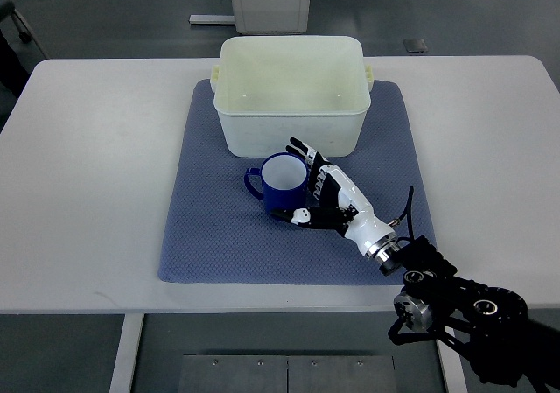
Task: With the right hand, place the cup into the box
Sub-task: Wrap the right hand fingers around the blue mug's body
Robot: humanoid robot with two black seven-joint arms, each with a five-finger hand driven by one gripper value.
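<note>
Right hand (325, 197) is seen with fingers spread around the blue cup (282, 185), which stands on the blue mat (201, 218) just before the cream box (291, 93); closing, lifting and carrying over the near wall are judged to be required next.

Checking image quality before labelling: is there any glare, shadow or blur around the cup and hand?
Top view: even light, no strong glare; a soft shadow under the right hand on the mat; the blue cup and box look sharp, with no visible motion blur.
</note>
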